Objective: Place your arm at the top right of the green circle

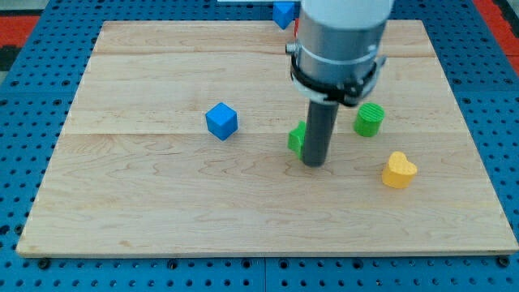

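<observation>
My tip (314, 163) is resting on the worktop (146, 203) a little right of the board's middle, at the end of a straight dark rod that is hanging plumb from the wide grey cylinder of the arm (340, 40). The arm is coming down from the view's top, its black collar sitting just above the rod, and it is blocking part of the board's far edge. There are no fingers here to open or close, only the rod, and it is gripping nothing.

A green block (297, 139) is sitting right against the rod's left side, partly hidden behind it, so its shape is hard to tell. The green circle (368, 119) is standing to the right of my tip and slightly toward the view's top, near but apart from the rod. A yellow heart (399, 170) is lying further right, toward the view's bottom, below the green circle. A blue cube (220, 121) is sitting well apart to the left. Another blue block (284, 13) is peeking out at the board's top edge, just left of the arm
</observation>
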Action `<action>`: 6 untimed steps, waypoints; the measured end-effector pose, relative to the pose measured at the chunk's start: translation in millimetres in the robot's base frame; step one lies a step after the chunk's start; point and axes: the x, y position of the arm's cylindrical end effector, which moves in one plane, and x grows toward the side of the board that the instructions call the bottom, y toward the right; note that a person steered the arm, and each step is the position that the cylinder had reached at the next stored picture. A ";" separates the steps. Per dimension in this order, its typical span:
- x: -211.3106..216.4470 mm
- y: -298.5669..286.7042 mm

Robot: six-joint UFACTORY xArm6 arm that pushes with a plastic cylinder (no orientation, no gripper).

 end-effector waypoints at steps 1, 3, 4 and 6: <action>-25.8 -12.8; -55.6 37.8; -89.7 59.3; -175.5 154.6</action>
